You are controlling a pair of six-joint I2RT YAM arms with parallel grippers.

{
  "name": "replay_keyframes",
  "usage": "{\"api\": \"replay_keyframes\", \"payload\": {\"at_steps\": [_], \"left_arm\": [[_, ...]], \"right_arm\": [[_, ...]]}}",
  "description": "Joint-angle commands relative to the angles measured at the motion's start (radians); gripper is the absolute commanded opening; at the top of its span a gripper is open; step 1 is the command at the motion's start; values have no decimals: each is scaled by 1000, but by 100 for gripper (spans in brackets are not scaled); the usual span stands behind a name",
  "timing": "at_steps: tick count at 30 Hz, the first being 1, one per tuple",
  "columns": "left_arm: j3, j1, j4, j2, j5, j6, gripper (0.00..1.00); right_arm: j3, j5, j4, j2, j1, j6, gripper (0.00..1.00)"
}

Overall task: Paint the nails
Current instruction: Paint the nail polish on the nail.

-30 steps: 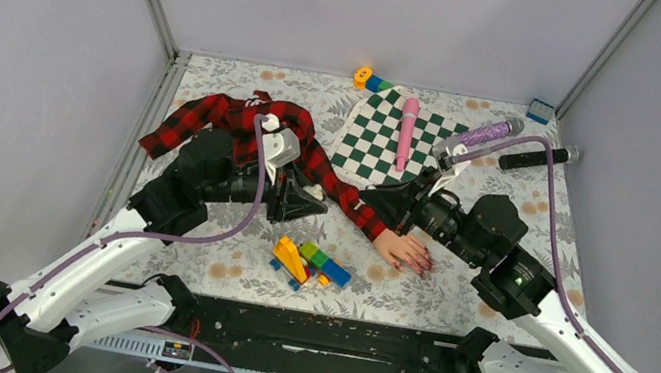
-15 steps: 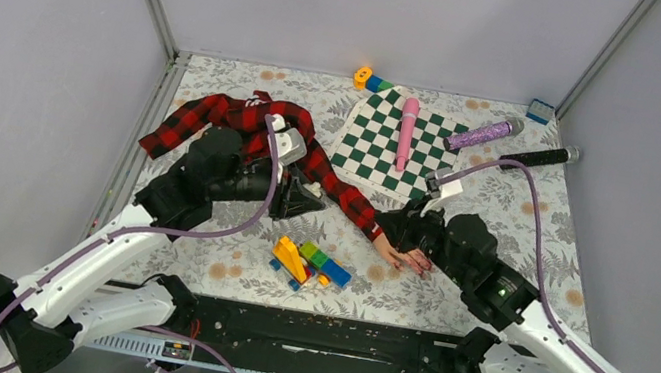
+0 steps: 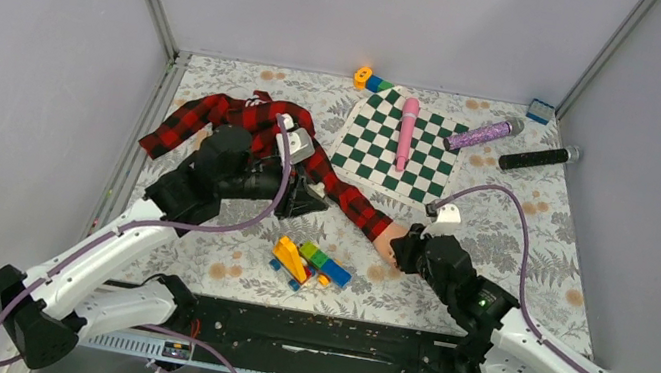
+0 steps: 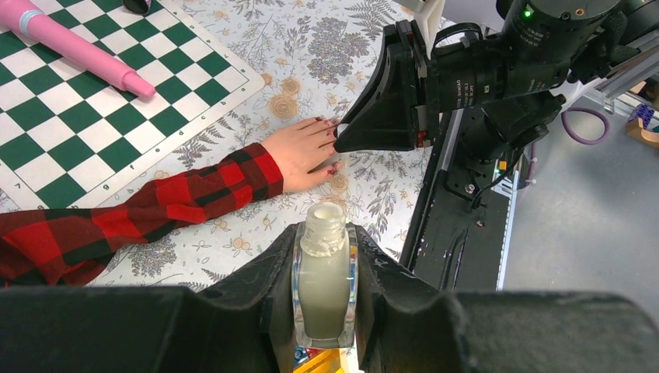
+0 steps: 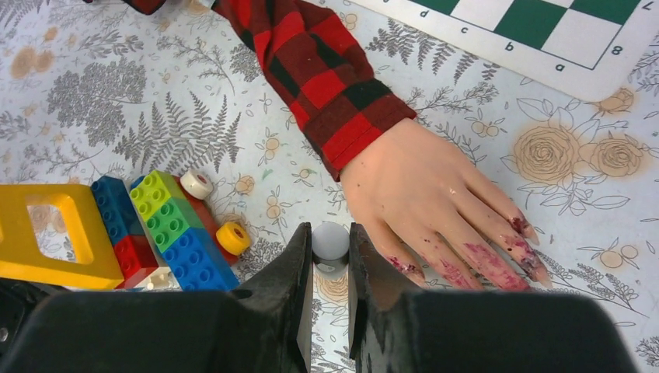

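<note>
The pale pink mannequin hand [image 5: 420, 194] lies flat on the floral table at the end of a red-black plaid sleeve [image 5: 326, 85]. Its nails [image 5: 519, 225] and fingers carry smeared dark-red polish. My right gripper [image 5: 330, 233] is shut on a small round grey cap [image 5: 330, 242], low over the table just beside the thumb. In the top view the right gripper [image 3: 402, 249] covers the fingers of the hand [image 3: 386, 240]. My left gripper [image 4: 325, 233] is shut on a small pale open bottle [image 4: 324, 287], held upright left of the hand [image 4: 299, 159].
Coloured toy blocks [image 3: 309, 262] lie close to the left of the hand. A green-white checkered mat [image 3: 382, 155] with a pink stick [image 3: 407, 130] lies behind. A purple glitter tube [image 3: 482, 133] and a black cylinder [image 3: 536, 158] lie at the back right.
My right arm has swung towards the near side and dropped, bringing its gripper from behind the hand down onto the fingers. The left arm has barely moved.
</note>
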Motion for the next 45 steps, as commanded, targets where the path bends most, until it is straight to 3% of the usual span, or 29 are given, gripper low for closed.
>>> {"api": "replay_keyframes", "payload": {"at_steps": [1,15,45], "left_arm": [[48,2,38,12,6,10,0],[41,-9,66,51,67,-25,0],[40,-9,69,60,64,-27,0]], "right_arm": [[4,95,38,-11,-4,35,0],[-36,199,45,22,-4,57,0],[-156,229,132,68,-4,137,0]]}}
